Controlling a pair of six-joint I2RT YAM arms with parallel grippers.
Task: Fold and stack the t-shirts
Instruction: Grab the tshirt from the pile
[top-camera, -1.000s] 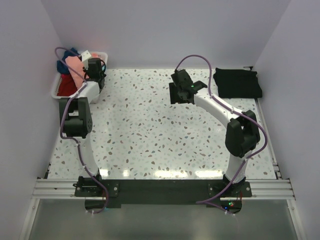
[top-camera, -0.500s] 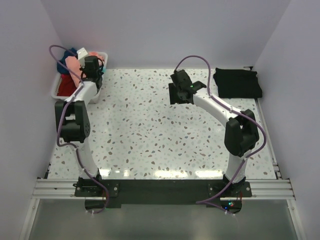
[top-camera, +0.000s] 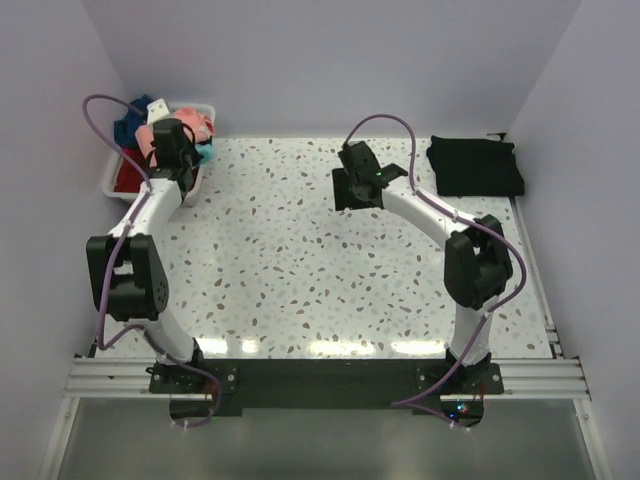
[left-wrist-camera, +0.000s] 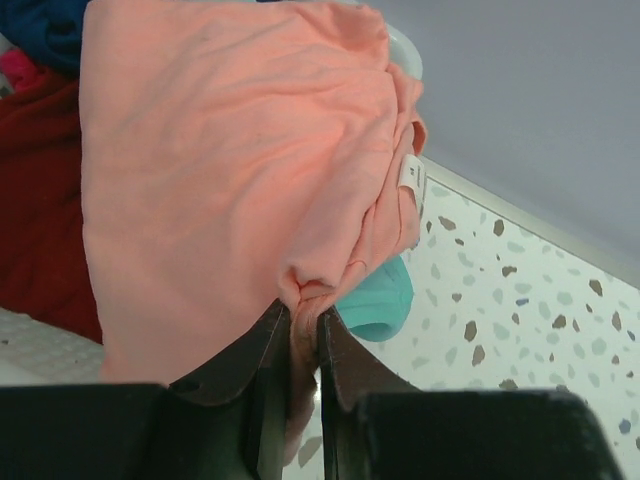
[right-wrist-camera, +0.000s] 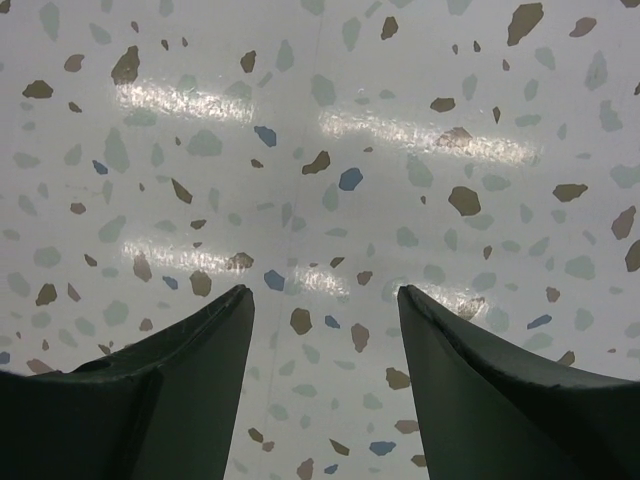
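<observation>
Surveying the top external view: the black t-shirt (top-camera: 475, 165) lies folded at the far right corner of the table (top-camera: 300, 260), judged the only finished item. The white bin (top-camera: 108, 183) at far left holds the red t-shirt (top-camera: 130, 178) and the navy t-shirt (top-camera: 125, 130).

Left wrist view: the left gripper (left-wrist-camera: 300, 315) has its jaws nearly closed, pinching a fold of the salmon-pink t-shirt (left-wrist-camera: 220, 160), which hangs bunched at the bin's edge, with the teal t-shirt (left-wrist-camera: 375, 300) beneath it.

Right wrist view: the right gripper (right-wrist-camera: 325, 295) stands wide apart, holding nothing, over bare table.

Assessment: early stage, with at least five shirts left to fold and stack.
</observation>
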